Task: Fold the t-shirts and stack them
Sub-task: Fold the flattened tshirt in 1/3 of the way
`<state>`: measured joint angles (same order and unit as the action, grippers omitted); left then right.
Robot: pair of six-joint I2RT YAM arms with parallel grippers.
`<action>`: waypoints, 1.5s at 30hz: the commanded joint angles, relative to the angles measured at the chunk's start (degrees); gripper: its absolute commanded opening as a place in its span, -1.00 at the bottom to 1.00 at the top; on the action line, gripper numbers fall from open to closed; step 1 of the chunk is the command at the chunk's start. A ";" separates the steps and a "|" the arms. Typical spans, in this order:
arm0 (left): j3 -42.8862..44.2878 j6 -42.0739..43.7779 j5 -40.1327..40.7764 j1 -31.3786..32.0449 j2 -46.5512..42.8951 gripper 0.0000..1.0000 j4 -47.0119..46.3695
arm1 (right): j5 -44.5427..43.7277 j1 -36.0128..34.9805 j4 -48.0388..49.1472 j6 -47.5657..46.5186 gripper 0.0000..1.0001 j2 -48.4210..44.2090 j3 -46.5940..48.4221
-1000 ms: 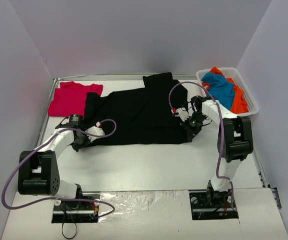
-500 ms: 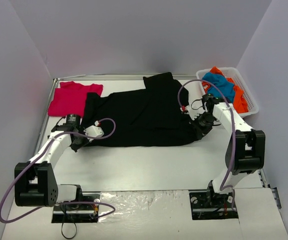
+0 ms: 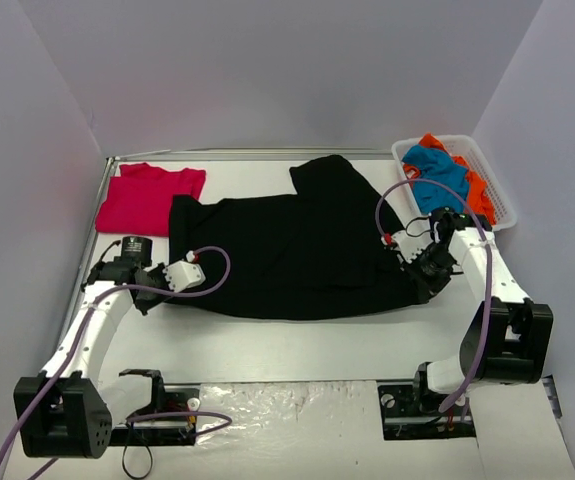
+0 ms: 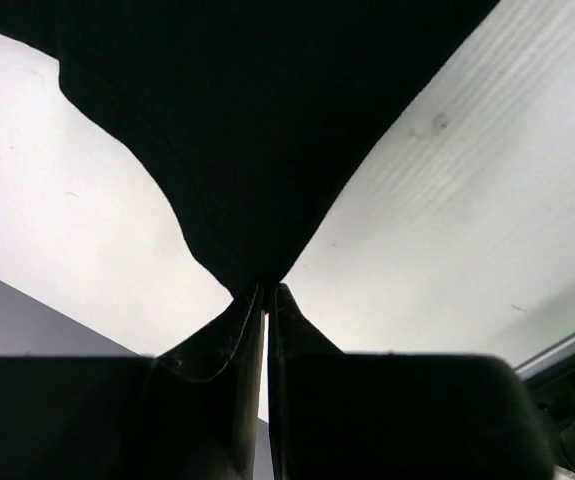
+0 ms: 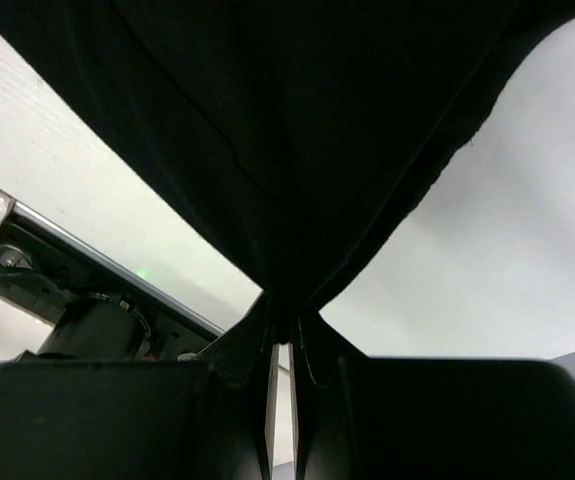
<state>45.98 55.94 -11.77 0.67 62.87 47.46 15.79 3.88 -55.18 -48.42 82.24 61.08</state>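
**lurker:** What have your claws got hold of right now?

**me:** Both are pinched tight on the black shirt (image 3: 287,250). My left claw (image 4: 265,292) has the near-left corner, and the cloth gathers to a point right where the fingers meet. My right claw (image 5: 285,312) has the near-right corner the same way, with soft folds fanning out from the pinch. The near hem runs between the two in a shallow curve.

**lurker:** And what's under it?

**me:** A white table (image 3: 297,345), matte with faint ribbed lines up close. The rest of the black shirt is spread over the middle of it. It's a thin, dark knit, mostly flat with a few creases. One sleeve sticks out toward the far side.

**lurker:** Anything else out there?

**me:** At the far left there's a red shirt (image 3: 147,195) lying flat in a rough square. The black one's far-left corner meets it, but I can't tell if they overlap or just touch.

**lurker:** Is that a bin in the corner?

**me:** Yep, that's a white plastic basket (image 3: 507,215) at the far right. It's rectangular with slotted walls and sits at a slight angle. A blue shirt (image 3: 437,175) is crumpled on top at its left end. An orange shirt (image 3: 479,195) is bunched up too, showing behind and to the right of the blue. Both are heaped level with the rim or a bit above it.
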 commanded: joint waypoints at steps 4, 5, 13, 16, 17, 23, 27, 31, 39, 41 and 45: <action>-2.20 5.23 -2.73 -0.40 -5.39 -0.95 10.45 | -2.08 2.79 -6.69 -4.21 -1.00 -2.87 -1.49; -2.38 4.97 -2.38 -0.40 -5.83 -0.95 10.81 | -2.25 3.06 -7.22 -4.57 -1.00 -3.13 -1.75; -0.28 7.16 -2.38 -0.40 -5.31 -0.95 14.06 | -2.43 5.17 -9.25 -6.86 -1.00 -4.19 -2.63; 0.17 7.25 -2.21 -0.40 -3.99 -0.84 14.50 | -2.08 5.52 -9.77 -7.56 -1.00 -3.58 -3.07; 0.17 7.16 -2.29 -0.32 -3.90 -0.69 14.67 | -2.17 5.70 -9.86 -7.74 -0.86 -2.97 -3.25; 3.50 8.57 -2.03 -0.40 -4.25 -0.39 19.50 | -1.99 6.23 -10.21 -8.18 -0.05 -1.21 -1.85; 6.67 9.36 -2.12 -0.40 -4.77 -0.33 22.67 | 0.28 6.14 -11.44 -8.00 0.04 0.82 2.72; 7.02 6.55 -2.73 -0.40 -6.70 -0.33 17.25 | 6.08 5.53 -12.67 -7.83 0.07 3.36 8.52; 6.05 -10.22 -2.82 -0.40 -2.50 -0.33 -1.55 | 12.07 -3.51 -10.49 -7.39 0.01 13.12 10.64; 6.58 -14.45 -3.43 -0.40 -0.21 -0.33 -3.86 | 10.41 -6.33 -3.50 -2.31 -0.02 14.00 10.12; 7.02 -18.32 -6.07 -0.40 1.73 -0.33 -8.25 | 8.47 -11.08 5.24 1.75 0.02 12.16 8.97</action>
<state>51.20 43.99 -15.22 0.67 64.60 44.86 24.27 -4.97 -55.48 -50.81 97.14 70.28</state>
